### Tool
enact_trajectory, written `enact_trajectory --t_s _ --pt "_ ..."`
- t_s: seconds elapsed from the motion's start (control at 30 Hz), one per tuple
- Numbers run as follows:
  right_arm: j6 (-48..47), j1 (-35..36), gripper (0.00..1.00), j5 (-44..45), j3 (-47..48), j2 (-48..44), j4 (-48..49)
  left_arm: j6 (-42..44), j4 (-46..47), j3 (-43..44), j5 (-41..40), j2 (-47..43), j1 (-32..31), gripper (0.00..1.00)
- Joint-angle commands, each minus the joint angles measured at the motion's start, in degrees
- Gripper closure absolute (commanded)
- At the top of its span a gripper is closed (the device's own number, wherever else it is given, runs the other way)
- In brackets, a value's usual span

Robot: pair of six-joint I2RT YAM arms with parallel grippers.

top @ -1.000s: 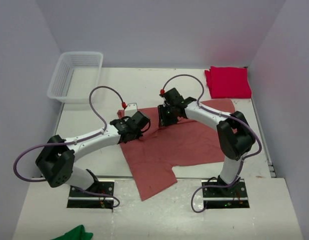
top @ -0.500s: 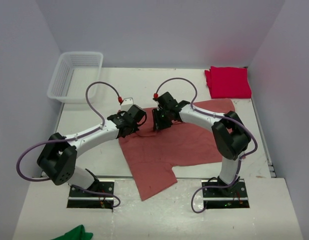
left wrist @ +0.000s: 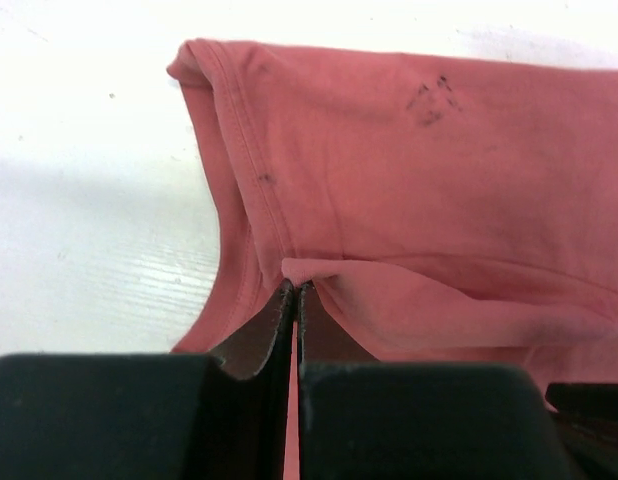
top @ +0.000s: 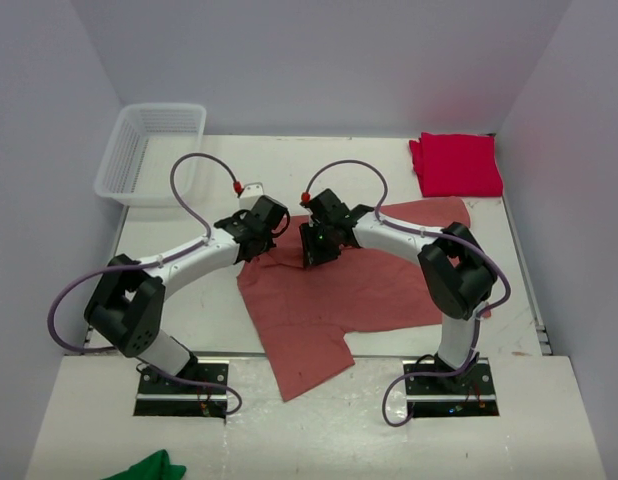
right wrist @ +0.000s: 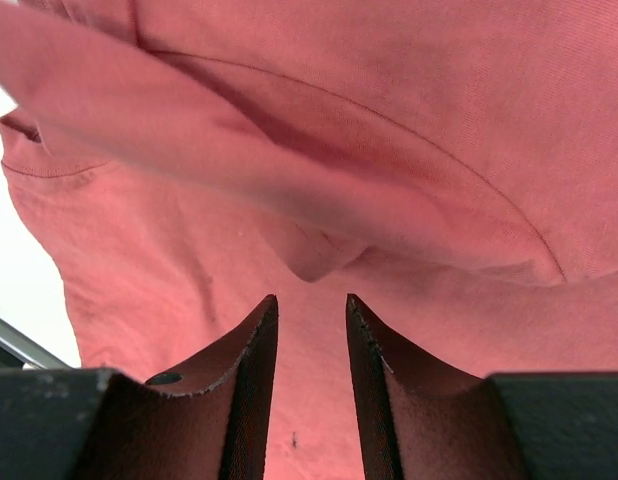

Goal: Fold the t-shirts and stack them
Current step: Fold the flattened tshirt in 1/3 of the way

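Note:
The large salmon-red t-shirt (top: 339, 290) lies spread and rumpled across the middle of the table. My left gripper (top: 261, 240) is at its upper left edge, shut on a small pinched fold of the shirt (left wrist: 409, 170) next to the hem, its jaws (left wrist: 294, 290) pressed together. My right gripper (top: 314, 250) hangs just right of it over the same shirt (right wrist: 389, 120). Its jaws (right wrist: 311, 300) stand a little apart with only flat cloth beneath, below a raised fold. The crimson t-shirt (top: 457, 165) lies folded at the back right.
A white mesh basket (top: 149, 150) stands at the back left corner. A small green cloth (top: 149, 467) lies at the near left edge. Bare white table (top: 179, 280) shows left of the shirt.
Both grippers have drifted to the left, the left one also toward the back, carrying the pinched shirt edge with it. The right jaws have narrowed slightly.

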Motion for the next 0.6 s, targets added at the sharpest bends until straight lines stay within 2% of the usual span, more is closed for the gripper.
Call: enact_trajectory --t_s 0.0,0.57 --pt "0.4 0.4 0.66 -0.2 0.9 0.4 0.2 2.0 3.4 2.3 -0.7 1.0 1.6 1.0" --pt "-0.4 0.6 0.66 0.8 6.0 5.6 -1.4 3.7 6.1 2.6 1.7 3.1 4.0 1.0"
